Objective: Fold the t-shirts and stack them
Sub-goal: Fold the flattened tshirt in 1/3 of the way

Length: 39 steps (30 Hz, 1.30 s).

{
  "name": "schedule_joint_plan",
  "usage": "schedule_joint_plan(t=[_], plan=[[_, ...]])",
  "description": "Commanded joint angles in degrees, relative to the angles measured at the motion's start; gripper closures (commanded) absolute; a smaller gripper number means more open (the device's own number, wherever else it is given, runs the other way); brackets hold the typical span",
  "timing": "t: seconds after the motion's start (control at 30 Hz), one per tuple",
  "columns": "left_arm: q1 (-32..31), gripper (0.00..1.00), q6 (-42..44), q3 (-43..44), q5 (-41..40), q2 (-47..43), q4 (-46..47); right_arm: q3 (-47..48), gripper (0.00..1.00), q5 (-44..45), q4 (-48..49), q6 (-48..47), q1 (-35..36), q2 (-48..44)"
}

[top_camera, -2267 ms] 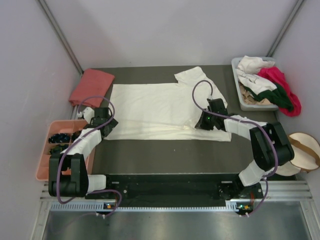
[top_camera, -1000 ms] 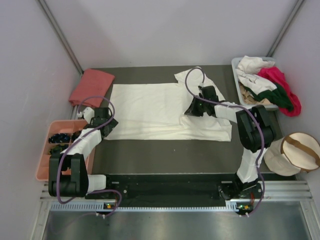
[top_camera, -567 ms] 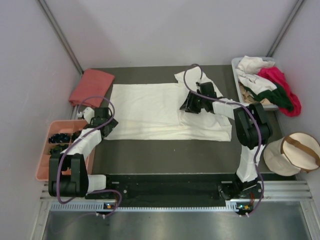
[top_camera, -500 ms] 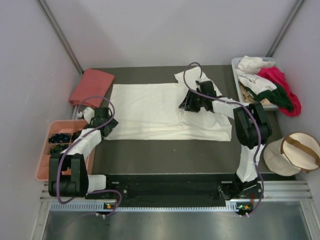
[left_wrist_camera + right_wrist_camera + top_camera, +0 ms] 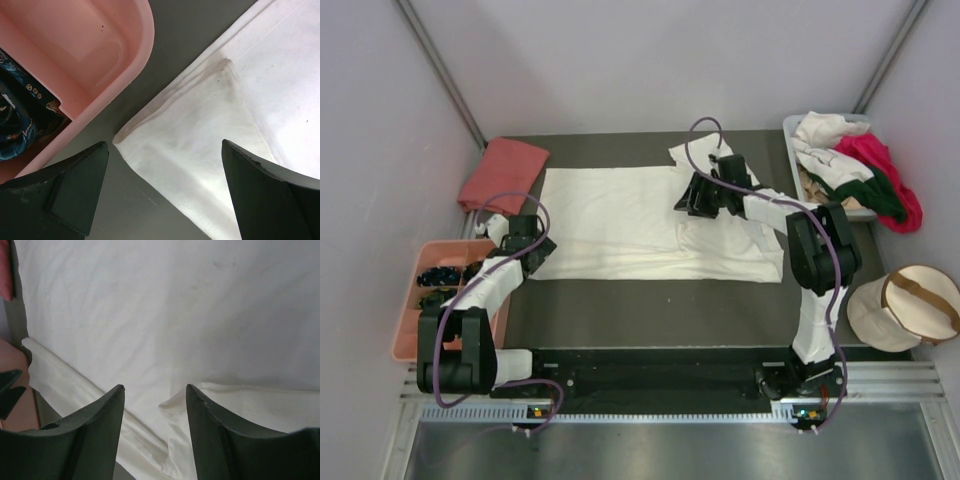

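Matt cloth t-shirt [image 5: 620, 215], glossy plastic tray [image 5: 90, 40]

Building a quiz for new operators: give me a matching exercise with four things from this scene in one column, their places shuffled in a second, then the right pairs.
1 cream shirt
2 salmon shirt
3 pink tray
4 round pouch

A far left corner of the table
B spread across the middle
C near right, beside the right arm
D near left, beside the left arm

Pairs: 1-B, 2-A, 3-D, 4-C
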Motion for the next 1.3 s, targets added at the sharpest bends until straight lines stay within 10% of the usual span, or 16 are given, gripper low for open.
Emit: schedule_joint_plan(t=[0.0, 1.27], plan=[[0.6, 0.01, 0.9, 1.1, -0.9, -1.5, -0.1, -3.5, 0.47, -0.2, -0.5, -1.6, 1.0, -5.6], [0.6, 0.01, 0.9, 0.5, -1.7, -1.6, -0.2, -2.9, 0.44, -3.4, 5.7, 0.8, 4.0, 2.2]])
